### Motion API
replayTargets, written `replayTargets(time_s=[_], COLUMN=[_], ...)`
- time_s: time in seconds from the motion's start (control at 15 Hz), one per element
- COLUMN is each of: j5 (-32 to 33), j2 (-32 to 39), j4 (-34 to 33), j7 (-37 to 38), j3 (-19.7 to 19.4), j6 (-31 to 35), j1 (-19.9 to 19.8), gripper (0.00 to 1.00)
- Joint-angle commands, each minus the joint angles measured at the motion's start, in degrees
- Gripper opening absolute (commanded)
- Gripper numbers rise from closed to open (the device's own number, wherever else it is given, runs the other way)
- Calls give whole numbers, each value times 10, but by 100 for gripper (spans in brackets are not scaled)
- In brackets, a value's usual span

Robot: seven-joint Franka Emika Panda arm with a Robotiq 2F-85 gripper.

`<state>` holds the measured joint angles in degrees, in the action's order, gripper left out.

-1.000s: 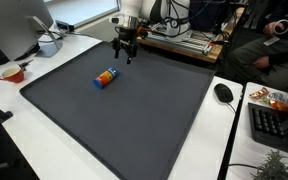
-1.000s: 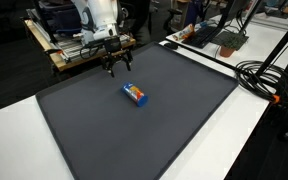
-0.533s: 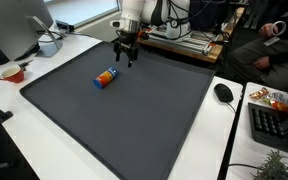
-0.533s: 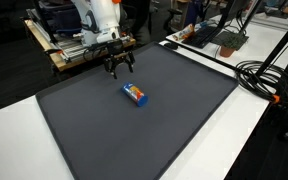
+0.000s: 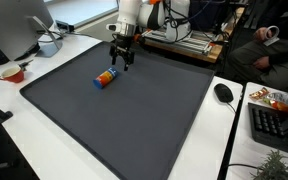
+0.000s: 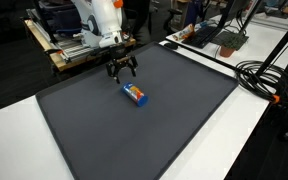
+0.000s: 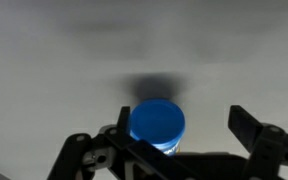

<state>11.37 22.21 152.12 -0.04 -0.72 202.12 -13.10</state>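
A small cylindrical container (image 5: 105,79) with a blue end and an orange and blue label lies on its side on the dark mat (image 5: 134,110); it also shows in an exterior view (image 6: 135,95). My gripper (image 5: 120,63) hangs open just behind and above it, also seen in an exterior view (image 6: 122,72). In the wrist view the container's round blue end (image 7: 157,124) sits between my spread fingers, nearer one finger (image 7: 122,140) than the other finger (image 7: 252,130). My gripper (image 7: 181,116) holds nothing.
A white table surrounds the mat. A monitor (image 5: 14,25) and a red cup (image 5: 12,73) stand at one side. A mouse (image 5: 224,93) and a keyboard (image 5: 274,125) lie at the other side. A cart with equipment (image 6: 74,50) and cables (image 6: 269,85) border the mat.
My gripper has moved a little across the mat toward the lying container and slightly lower. The container has not moved.
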Motion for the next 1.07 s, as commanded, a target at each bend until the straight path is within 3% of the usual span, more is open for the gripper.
replayTargets(time_s=[0.0, 0.53, 0.6, 0.67, 1.0], j5=[10, 46, 50, 54, 66], j2=[41, 91, 95, 98, 109], j4=[-32, -80, -84, -87, -97], j7=[-8, -3, -3, -3, -6], j3=[4, 35, 38, 40, 40], j6=[21, 28, 30, 33, 44], j1=[-15, -65, -70, -74, -83], gripper=[100, 98, 82, 73, 39])
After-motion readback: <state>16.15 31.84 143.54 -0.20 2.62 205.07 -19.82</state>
